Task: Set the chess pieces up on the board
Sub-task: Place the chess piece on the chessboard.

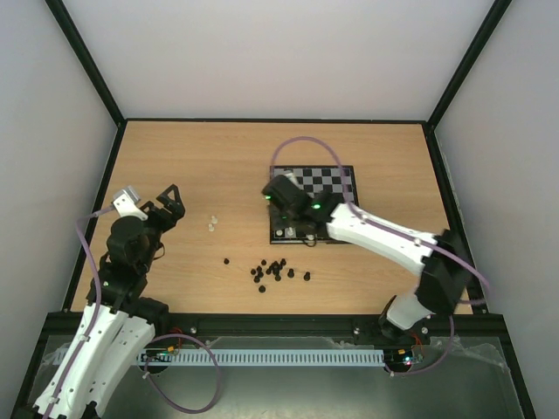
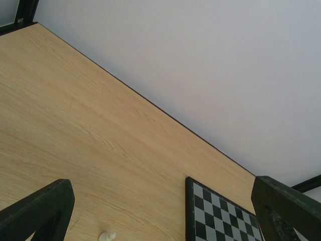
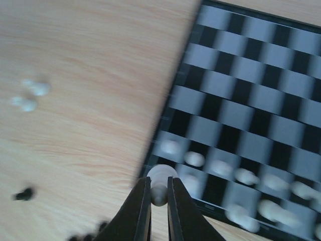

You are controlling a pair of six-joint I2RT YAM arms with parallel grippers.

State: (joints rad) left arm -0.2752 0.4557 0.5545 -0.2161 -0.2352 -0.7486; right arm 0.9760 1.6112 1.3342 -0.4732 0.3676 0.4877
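Over the chessboard's (image 3: 241,100) near left corner, right gripper (image 3: 159,183) holds a white chess piece (image 3: 161,173) pinched tight, placing step in hand; next move calls for lowering onto a free square, then release; left gripper (image 2: 160,193) gapes empty.

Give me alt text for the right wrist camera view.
The right arm's fingers pinch a white chess piece at the corner of the board. More white pieces line its edge, blurred. Several loose pieces lie on the table.
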